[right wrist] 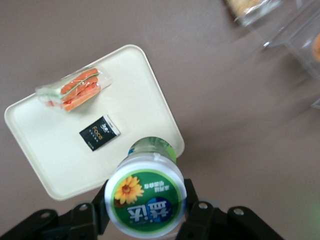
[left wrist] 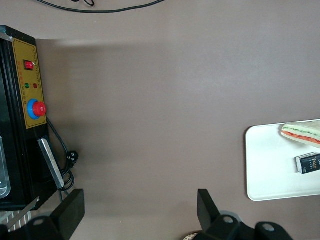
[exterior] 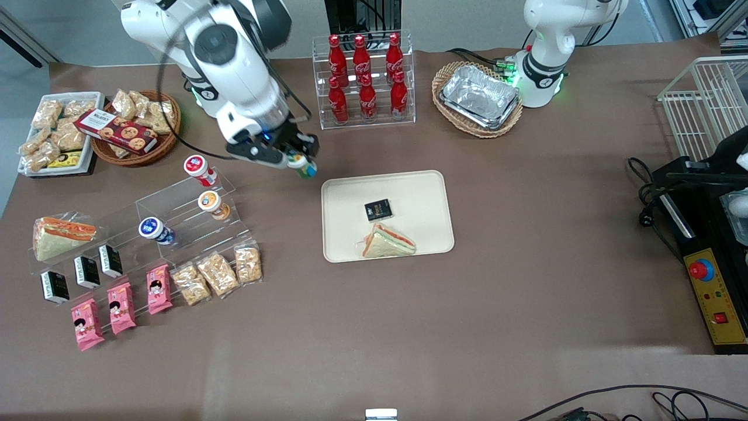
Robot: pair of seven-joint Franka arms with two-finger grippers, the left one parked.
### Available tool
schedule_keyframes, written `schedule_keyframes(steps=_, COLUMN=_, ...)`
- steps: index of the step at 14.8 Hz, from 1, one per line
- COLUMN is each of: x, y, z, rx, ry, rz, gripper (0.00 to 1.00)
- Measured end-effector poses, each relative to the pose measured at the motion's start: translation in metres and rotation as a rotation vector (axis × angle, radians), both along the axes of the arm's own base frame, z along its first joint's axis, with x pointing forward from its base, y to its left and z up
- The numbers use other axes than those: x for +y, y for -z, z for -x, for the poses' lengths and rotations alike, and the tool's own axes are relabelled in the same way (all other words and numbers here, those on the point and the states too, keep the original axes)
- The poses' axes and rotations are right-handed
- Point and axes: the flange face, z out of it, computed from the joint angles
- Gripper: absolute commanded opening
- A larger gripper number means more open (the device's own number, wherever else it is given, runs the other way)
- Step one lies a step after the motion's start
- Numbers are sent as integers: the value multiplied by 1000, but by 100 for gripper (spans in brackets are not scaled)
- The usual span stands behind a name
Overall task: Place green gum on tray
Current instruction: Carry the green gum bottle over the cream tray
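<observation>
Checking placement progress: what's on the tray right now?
On the tray: a wrapped sandwich and a small black packet. The green gum isn't; the gripper holds it above the table beside the tray.

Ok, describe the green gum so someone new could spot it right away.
Find the cream tray mid-table. Beside its corner toward the working arm, the gripper holds the green gum above the table. Its green-rimmed lid with a yellow flower differs from the red, orange and blue lids on the clear stand.
</observation>
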Motion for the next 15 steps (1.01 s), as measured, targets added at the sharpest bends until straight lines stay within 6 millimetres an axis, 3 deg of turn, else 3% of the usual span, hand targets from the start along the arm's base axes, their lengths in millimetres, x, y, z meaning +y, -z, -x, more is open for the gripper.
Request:
schedule_keyframes(steps=4, x=13, y=79, z=3, rx=17, ry=56, rz=30, gripper=17)
schedule_keyframes(steps=9, x=53, y=164, z=21, rx=-9, ry=108, rz=105, gripper=17)
schedule_keyframes(steps=12, x=64, y=190, z=28, rx=3, ry=114, rz=104, gripper=17)
schedule_keyframes(steps=15, x=67, y=195, z=28, rx=11, ry=124, rz=86, gripper=17)
